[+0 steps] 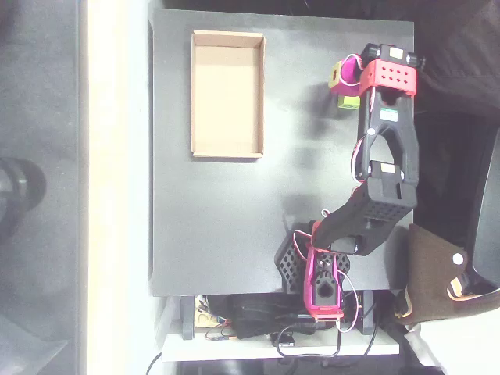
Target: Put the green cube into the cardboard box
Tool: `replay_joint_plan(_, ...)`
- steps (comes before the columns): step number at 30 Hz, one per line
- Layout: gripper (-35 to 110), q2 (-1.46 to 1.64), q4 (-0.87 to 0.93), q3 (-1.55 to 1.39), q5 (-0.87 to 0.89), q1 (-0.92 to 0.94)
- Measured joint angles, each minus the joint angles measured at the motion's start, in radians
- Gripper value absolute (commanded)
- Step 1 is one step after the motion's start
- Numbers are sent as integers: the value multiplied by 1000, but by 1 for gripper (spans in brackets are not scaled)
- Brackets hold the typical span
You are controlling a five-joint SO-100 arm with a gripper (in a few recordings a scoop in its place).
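Observation:
The green cube [349,103] lies on the black table near its far right edge, a small lime block partly covered from above. My gripper [344,86] hangs right over it, its magenta finger piece touching or just above the cube's top side. How the jaws stand is hidden by the gripper's own body. The cardboard box [227,148], a shallow tan tray with nothing in it, lies at the table's upper left, well to the left of the cube.
The arm's base [320,283] stands at the table's near edge with cables below it. The black table [226,226] has bare surface between box and arm. A brown bag [428,273] sits off the right edge.

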State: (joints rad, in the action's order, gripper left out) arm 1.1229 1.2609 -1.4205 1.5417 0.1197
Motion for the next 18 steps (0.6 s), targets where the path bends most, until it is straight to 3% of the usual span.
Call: replay_joint_plan(18, 31, 3, -6, -23, -3, 9)
